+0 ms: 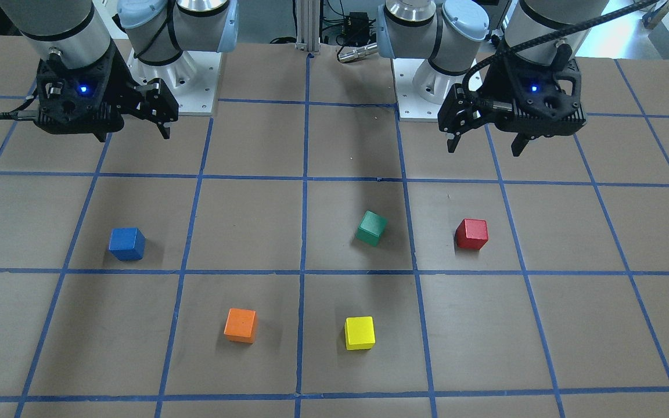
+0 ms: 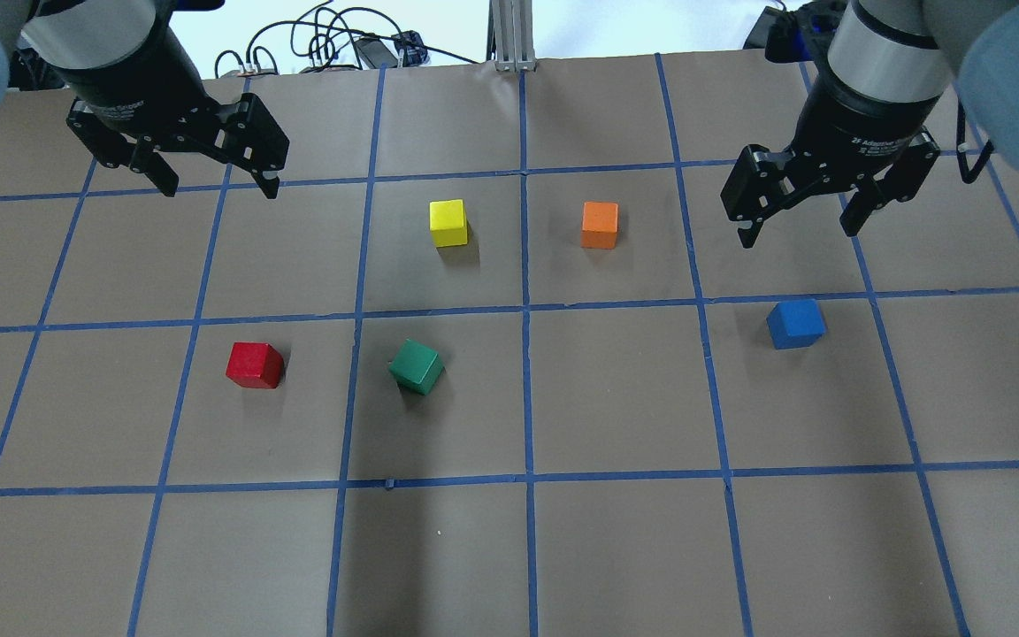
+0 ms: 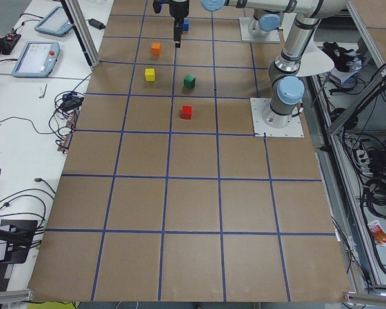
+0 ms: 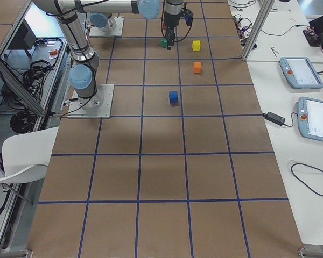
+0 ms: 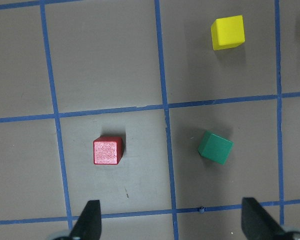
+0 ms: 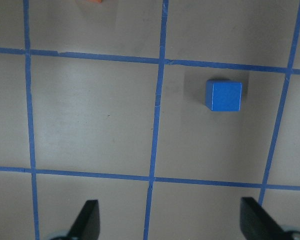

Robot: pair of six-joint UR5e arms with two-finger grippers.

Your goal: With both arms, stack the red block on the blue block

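The red block (image 2: 255,364) sits on the brown table on my left side, also in the front view (image 1: 471,234) and the left wrist view (image 5: 108,151). The blue block (image 2: 796,324) sits on my right side, also in the front view (image 1: 126,243) and the right wrist view (image 6: 224,95). My left gripper (image 2: 220,188) hangs open and empty above the table, beyond the red block. My right gripper (image 2: 798,234) hangs open and empty just beyond the blue block. Both blocks lie apart from the grippers.
A green cube (image 2: 417,366) lies turned at an angle to the right of the red block. A yellow cube (image 2: 448,222) and an orange cube (image 2: 600,225) sit farther out near the middle. Blue tape lines divide the table into squares.
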